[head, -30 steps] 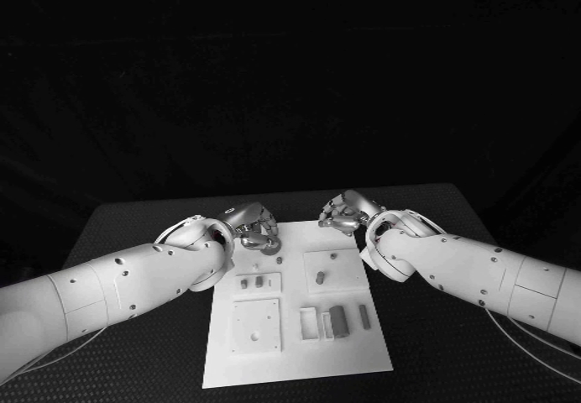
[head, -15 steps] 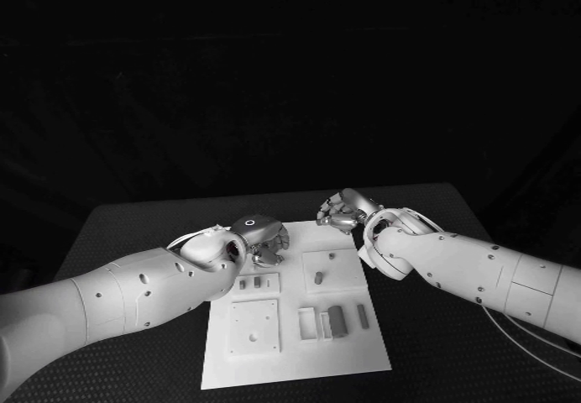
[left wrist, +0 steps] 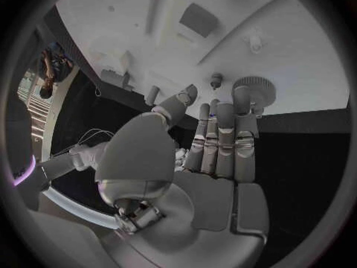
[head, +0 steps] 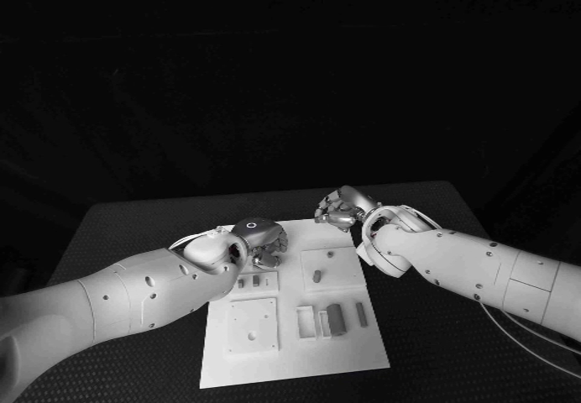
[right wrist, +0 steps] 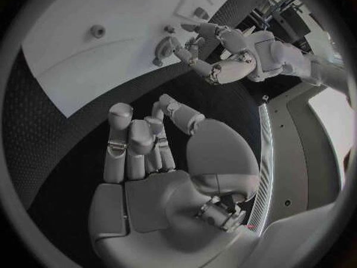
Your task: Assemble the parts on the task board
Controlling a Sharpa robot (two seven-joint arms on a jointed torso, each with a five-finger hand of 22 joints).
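White task board point(head: 295, 327) lies mid-table on the black table point(head: 121, 227), and we find small grey parts point(head: 337, 319) lying on its near half. We note the left hand point(head: 264, 242) hovering over the board's far left corner, fingers extended side by side above a knurled round part point(left wrist: 253, 90), holding nothing. We see the right hand point(head: 340, 209) at the far right edge, fingers loosely apart, empty.

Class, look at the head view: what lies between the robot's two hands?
In the head view, only the bare far edge of the white task board lies between the left hand and right hand; no part sits there.
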